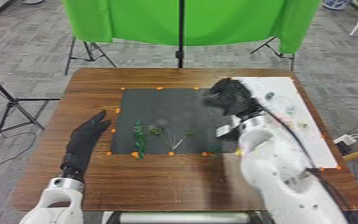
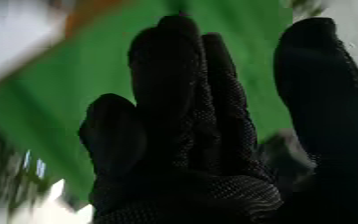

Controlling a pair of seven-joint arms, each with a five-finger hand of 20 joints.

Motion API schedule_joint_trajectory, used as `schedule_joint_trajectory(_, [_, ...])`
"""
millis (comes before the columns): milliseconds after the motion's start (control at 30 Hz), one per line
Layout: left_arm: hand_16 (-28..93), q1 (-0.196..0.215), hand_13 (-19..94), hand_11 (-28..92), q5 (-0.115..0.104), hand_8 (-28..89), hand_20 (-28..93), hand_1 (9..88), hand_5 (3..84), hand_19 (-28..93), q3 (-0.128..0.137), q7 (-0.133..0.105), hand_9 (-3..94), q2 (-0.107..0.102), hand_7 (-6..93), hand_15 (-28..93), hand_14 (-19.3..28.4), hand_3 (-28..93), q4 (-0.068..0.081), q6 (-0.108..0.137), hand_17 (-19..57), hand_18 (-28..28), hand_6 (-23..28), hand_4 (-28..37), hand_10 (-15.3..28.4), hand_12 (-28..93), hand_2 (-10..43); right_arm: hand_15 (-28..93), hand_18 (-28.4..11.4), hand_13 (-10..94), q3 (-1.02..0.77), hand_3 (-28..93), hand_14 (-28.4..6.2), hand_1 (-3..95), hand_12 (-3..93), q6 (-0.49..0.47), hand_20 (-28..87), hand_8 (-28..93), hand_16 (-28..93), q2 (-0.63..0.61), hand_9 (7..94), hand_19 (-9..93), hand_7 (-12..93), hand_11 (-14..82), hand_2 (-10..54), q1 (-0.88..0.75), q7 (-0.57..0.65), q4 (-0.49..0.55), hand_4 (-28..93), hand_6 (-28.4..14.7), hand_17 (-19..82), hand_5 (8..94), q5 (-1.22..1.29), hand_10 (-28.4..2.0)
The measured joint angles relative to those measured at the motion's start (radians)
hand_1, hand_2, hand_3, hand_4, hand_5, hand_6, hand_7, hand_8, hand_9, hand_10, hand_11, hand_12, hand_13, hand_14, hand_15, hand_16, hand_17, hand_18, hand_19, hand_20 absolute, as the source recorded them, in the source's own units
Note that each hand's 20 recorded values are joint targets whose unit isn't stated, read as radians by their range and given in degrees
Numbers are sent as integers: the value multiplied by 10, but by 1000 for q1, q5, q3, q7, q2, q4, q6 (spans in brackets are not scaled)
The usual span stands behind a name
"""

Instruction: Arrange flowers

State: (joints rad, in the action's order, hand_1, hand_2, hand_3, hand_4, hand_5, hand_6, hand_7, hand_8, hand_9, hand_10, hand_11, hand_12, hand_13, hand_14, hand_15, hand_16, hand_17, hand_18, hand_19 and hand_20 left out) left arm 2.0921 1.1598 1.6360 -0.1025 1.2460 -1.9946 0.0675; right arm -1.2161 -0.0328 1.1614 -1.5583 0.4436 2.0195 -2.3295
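In the head view, my right hand (image 1: pixel 230 97) is over the upper right part of the dark mat, beside the white sheet, blurred. The right wrist view has my right hand (image 2: pixel 189 115) with straight fingers and the thumb apart, holding nothing visible. My left hand (image 1: pixel 87 140) is open, left of the mat, with its fingers extended. A long green stem (image 1: pixel 140 136) lies on the mat's left part. Beside it are a small leafy sprig (image 1: pixel 155 130) and thin pale stems (image 1: pixel 175 143). Small, indistinct pieces, one of them bluish (image 1: pixel 270 95), lie on the white sheet.
The dark mat (image 1: pixel 149 102) and the white sheet (image 1: pixel 322 152) lie on the brown table (image 1: pixel 180 180), with orange markers along their edges. Behind the table hangs a green cloth (image 1: pixel 131 25) on dark stands. My right forearm extends across the table's right side.
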Motion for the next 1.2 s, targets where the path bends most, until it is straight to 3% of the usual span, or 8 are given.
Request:
schedule_joint_trajectory(133, [3,2,290,107,0,-53,158,210,398,12,1,1,419,0,32,76,123,658,0,0,46,97,37,-262,124,123,-7,574,-108,855,-114,573,-60,349,265,-43,471,-62,321,-41,786,932,134,272,-95,10,45,-20,-169,-53,615,674,-54,-165])
schedule_joint_trajectory(333, [2,-1,290,110,3,-54,158,211,399,12,-3,3,419,0,33,76,123,659,0,-2,47,97,37,-263,125,119,-7,564,-96,887,-145,559,-51,309,275,-253,478,-60,320,-62,818,932,123,301,-95,64,129,-120,-182,-60,652,693,-50,-161])
schedule_joint_trajectory(600, [2,-2,291,111,4,-55,159,210,401,12,-4,7,419,0,35,77,124,660,0,-2,47,98,39,-264,125,118,-7,559,-85,913,-92,548,-40,295,287,-238,493,-61,330,-49,840,932,127,338,-95,100,120,-279,-182,-59,683,724,-75,-156])
schedule_joint_trajectory(933, [2,-1,290,112,4,-55,159,210,400,12,-3,10,418,-1,34,76,125,660,0,-3,47,98,39,-266,126,117,-8,553,-77,935,-21,517,-31,253,288,-265,512,-60,340,-42,867,932,145,349,-95,130,103,-320,-189,-64,707,780,-161,-157])
schedule_joint_trajectory(1000, [2,-2,290,112,4,-55,159,210,400,12,-3,12,418,-1,34,76,124,662,0,-3,47,98,39,-265,125,117,-8,556,-74,936,-1,516,-28,274,290,-273,516,-58,344,-40,867,932,156,356,-95,138,92,-328,-195,-62,711,787,-213,-156])
schedule_joint_trajectory(1133, [1,-3,289,111,4,-56,158,211,397,12,-3,14,418,-1,32,75,123,661,0,-4,46,98,40,-264,125,117,-8,580,-63,937,26,546,-19,412,297,-280,523,-50,336,-28,869,932,203,391,-95,149,47,-359,-162,-51,724,804,-352,-145])
schedule_joint_trajectory(1167, [1,-4,288,111,4,-55,158,212,395,12,-3,14,418,-1,31,75,124,660,0,-4,46,98,40,-264,125,117,-7,589,-62,937,31,541,-16,446,297,-280,525,17,327,-24,872,932,209,400,-95,151,37,-366,-146,-48,727,806,-381,-142])
schedule_joint_trajectory(1200, [1,-4,289,111,4,-55,158,212,395,12,-3,14,418,0,31,76,124,660,0,-4,46,98,40,-263,125,117,-8,601,-61,937,34,276,-14,576,294,-280,527,113,316,-19,878,932,202,405,-95,153,32,-372,35,-49,731,813,-404,-138])
